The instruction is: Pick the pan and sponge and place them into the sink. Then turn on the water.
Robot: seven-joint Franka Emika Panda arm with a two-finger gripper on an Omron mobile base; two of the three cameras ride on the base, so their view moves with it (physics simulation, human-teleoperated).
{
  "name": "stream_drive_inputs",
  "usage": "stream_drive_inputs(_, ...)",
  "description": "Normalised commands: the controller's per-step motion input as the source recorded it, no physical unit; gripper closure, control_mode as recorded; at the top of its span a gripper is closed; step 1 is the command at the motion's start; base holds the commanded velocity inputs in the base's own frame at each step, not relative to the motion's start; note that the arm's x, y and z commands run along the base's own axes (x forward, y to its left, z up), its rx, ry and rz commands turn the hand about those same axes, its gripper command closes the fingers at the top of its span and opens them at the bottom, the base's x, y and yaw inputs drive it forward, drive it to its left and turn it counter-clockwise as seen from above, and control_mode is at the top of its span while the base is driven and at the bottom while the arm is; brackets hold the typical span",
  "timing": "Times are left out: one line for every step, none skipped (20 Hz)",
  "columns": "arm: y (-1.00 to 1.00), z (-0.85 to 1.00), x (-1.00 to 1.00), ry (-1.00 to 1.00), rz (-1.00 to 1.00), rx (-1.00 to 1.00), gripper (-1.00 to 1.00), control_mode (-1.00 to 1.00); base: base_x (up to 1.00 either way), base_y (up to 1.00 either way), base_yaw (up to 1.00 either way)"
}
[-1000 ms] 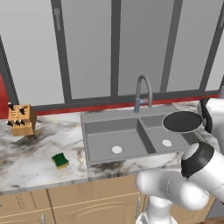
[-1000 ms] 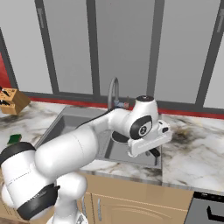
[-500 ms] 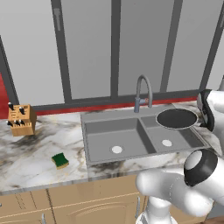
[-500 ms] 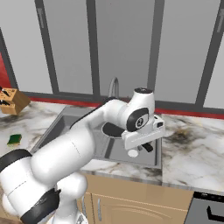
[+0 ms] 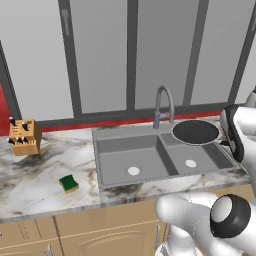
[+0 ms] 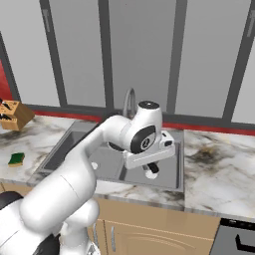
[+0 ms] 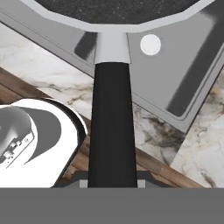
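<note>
One pan [image 5: 195,132] hangs above the sink's [image 5: 120,148] right basin in the left base view, the sponge [image 5: 68,183] lying on the counter [image 5: 35,180] well left. In the hand view my gripper [image 7: 112,181] pinches the pan's handle [image 7: 112,127], so I judge the pan step underway: next lower and release

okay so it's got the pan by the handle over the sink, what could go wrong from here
1. The gripper holds the pan only at the end of its black handle, so the pan could tip or twist in the grip.
2. The pan hangs close beside the faucet and might knock it on the way down.
3. The sponge lies far left on the counter, a long reach afterwards.
</note>
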Motion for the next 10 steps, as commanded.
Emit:
stream_drive_inputs(0.50, 0.05, -0.05, 0.00, 0.00, 0.00, 1.00, -1.00, 0.00, 0.00, 0.00)
stream_drive_inputs(0.49, 0.06, -0.04, 0.00, 0.00, 0.00, 1.00, -1.00, 0.00, 0.00, 0.00)
stream_drive_inputs(0.48, 0.07, -0.04, 0.00, 0.00, 0.01, 1.00, -1.00, 0.00, 0.00, 0.00)
stream_drive_inputs(0.49, 0.07, -0.03, 0.00, 0.00, 0.02, 1.00, -1.00, 0.00, 0.00, 0.00)
stream_drive_inputs(0.50, 0.06, -0.01, 0.02, 0.00, 0.03, 1.00, -1.00, 0.00, 0.00, 0.00)
stream_drive_inputs(0.48, 0.05, 0.00, 0.03, 0.00, 0.03, 1.00, -1.00, 0.00, 0.00, 0.00)
stream_drive_inputs(0.46, 0.05, 0.00, 0.03, 0.00, 0.03, 1.00, -1.00, 0.00, 0.00, 0.00)
stream_drive_inputs(0.43, 0.06, 0.00, 0.03, 0.01, 0.03, 1.00, -1.00, 0.00, 0.00, 0.00)
stream_drive_inputs(0.43, 0.06, 0.00, 0.02, 0.01, 0.03, 1.00, -1.00, 0.00, 0.00, 0.00)
stream_drive_inputs(0.43, 0.06, 0.00, 0.02, 0.01, 0.03, 1.00, -1.00, 0.00, 0.00, 0.00)
